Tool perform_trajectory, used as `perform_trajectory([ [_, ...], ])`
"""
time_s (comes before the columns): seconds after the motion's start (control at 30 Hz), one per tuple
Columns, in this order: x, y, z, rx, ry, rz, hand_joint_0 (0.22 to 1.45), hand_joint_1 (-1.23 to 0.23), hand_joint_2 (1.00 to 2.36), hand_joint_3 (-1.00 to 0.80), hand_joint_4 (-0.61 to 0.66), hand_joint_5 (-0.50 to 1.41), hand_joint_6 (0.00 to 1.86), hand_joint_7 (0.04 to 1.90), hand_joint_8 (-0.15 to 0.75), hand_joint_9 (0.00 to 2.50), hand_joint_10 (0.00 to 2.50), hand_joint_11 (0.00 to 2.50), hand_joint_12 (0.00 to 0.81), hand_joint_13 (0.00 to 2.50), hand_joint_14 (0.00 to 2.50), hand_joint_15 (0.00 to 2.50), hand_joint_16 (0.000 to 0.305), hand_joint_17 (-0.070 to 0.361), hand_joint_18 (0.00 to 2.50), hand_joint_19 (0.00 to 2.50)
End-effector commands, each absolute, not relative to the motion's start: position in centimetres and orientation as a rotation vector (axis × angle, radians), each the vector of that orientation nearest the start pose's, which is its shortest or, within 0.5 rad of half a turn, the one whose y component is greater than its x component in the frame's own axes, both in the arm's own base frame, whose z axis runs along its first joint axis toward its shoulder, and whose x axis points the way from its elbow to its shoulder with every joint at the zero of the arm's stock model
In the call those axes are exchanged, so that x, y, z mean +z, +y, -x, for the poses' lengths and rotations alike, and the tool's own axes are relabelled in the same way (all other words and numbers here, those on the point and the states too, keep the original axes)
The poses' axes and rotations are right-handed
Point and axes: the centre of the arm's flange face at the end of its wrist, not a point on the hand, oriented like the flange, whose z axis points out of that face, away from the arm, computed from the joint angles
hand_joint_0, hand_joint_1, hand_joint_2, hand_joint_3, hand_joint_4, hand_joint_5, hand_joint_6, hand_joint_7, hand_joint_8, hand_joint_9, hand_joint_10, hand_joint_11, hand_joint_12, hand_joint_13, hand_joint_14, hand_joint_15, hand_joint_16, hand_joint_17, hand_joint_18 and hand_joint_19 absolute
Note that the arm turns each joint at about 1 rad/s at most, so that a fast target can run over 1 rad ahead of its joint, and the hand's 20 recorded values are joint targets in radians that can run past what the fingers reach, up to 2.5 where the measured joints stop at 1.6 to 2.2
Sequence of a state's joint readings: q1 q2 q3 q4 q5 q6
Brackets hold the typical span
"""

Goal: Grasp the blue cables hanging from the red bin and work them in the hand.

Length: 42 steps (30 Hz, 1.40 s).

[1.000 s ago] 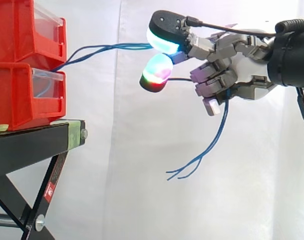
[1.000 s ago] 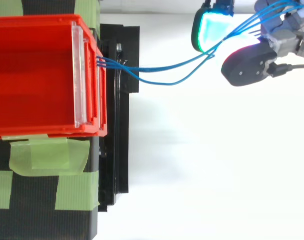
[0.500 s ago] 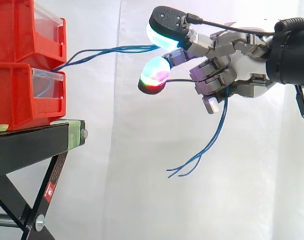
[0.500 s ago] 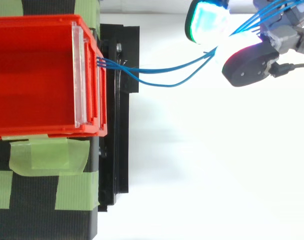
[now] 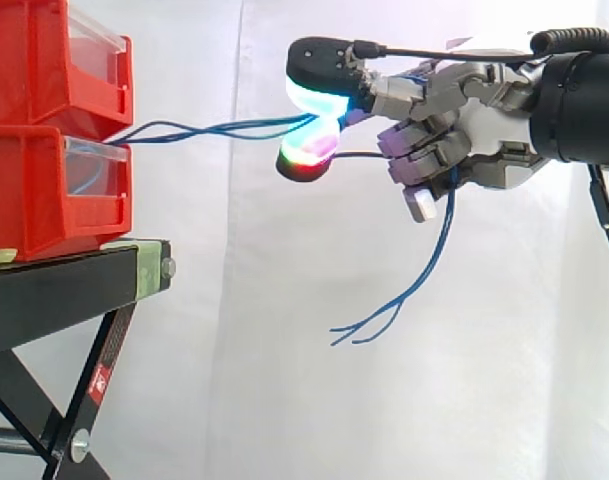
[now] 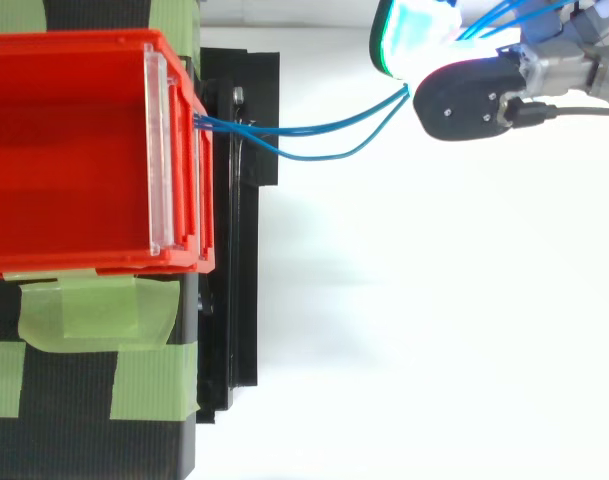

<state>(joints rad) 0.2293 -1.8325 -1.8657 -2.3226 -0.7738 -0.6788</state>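
Note:
Thin blue cables (image 5: pixel 214 128) run from the front of the lower red bin rightward to my hand (image 5: pixel 464 125). In the side view two glowing fingertips (image 5: pixel 314 95) close together with the cables pinched between them, and the other fingers are curled. The loose cable ends (image 5: pixel 404 295) hang down below the hand. From above, the blue cables (image 6: pixel 324 135) leave the lower red bin just past the upper bin's front and reach the hand (image 6: pixel 474 95) at the top right, where a black fingertip (image 6: pixel 464 98) lies over them.
The lower red bin (image 5: pixel 54 195) sits under the upper one on a black stand (image 5: pixel 74 285) with green tape (image 6: pixel 94 310). A white curtain hangs behind. Open space lies below and to the right of the stand.
The two fingertips have closed onto each other around the cables and shifted left toward the bin. The cable span now sags lower between bin and hand.

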Motion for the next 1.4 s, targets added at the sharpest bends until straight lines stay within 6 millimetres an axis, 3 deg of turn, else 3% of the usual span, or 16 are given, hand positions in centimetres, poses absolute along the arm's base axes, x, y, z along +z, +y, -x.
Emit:
perform_trajectory([
  [0.0, 28.8, -7.4, -56.9, 0.416, 0.945, -1.033, 0.84, -0.67, 1.0, -0.99, 0.15, 0.32, 0.21, 1.39, 0.58, 1.71, 2.5, 2.5, 0.706, 2.1, 2.5, 2.15, 0.21, 0.158, 2.5, 0.77],
  [0.13, 28.7, -6.7, -57.0, 0.427, 0.948, -1.032, 0.77, -0.66, 1.0, -1.0, 0.17, 0.3, 0.25, 1.37, 0.58, 1.71, 2.5, 2.5, 0.706, 2.1, 2.5, 2.15, 0.21, 0.158, 2.5, 0.77],
  [0.4, 28.7, -6.0, -57.0, 0.446, 0.949, -1.037, 0.79, -0.69, 1.0, -1.0, 0.17, 0.24, 0.33, 1.34, 0.58, 1.71, 2.5, 2.5, 0.706, 2.1, 2.5, 2.15, 0.21, 0.158, 2.5, 0.77],
  [0.67, 28.6, -5.6, -57.0, 0.465, 0.938, -1.056, 0.72, -0.71, 1.0, -1.0, 0.18, 0.14, 0.45, 1.27, 0.58, 1.71, 2.5, 2.5, 0.706, 2.1, 2.5, 2.15, 0.21, 0.158, 2.5, 0.77],
  [0.8, 28.6, -5.5, -57.0, 0.471, 0.936, -1.06, 0.78, -0.73, 1.0, -1.0, 0.16, 0.09, 0.51, 1.28, 0.58, 1.71, 2.5, 2.5, 0.706, 2.1, 2.5, 2.15, 0.21, 0.158, 2.5, 0.77],
  [0.9, 28.6, -5.5, -57.0, 0.483, 0.926, -1.071, 0.85, -0.73, 1.01, -0.78, 0.15, 0.04, 0.65, 1.26, 0.58, 1.71, 2.5, 2.5, 0.706, 2.1, 2.5, 2.15, 0.21, 0.158, 2.5, 0.77],
  [1.03, 28.6, -5.4, -56.9, 0.491, 0.925, -1.08, 0.89, -0.71, 1.02, -0.65, 0.16, 0.0, 0.87, 1.16, 0.58, 1.71, 2.5, 2.5, 0.706, 2.1, 2.5, 2.15, 0.21, 0.158, 2.5, 0.77],
  [1.13, 28.6, -5.3, -56.9, 0.5, 0.92, -1.089, 0.91, -0.7, 1.02, -0.58, 0.16, -0.01, 0.91, 1.15, 0.58, 1.71, 2.5, 2.5, 0.706, 2.1, 2.5, 2.15, 0.21, 0.158, 2.5, 0.77],
  [1.37, 28.5, -4.9, -56.8, 0.498, 0.917, -1.096, 0.93, -0.7, 1.02, -0.61, 0.14, -0.02, 0.93, 1.13, 0.58, 1.71, 2.5, 2.5, 0.706, 2.1, 2.5, 2.15, 0.21, 0.158, 2.5, 0.77],
])
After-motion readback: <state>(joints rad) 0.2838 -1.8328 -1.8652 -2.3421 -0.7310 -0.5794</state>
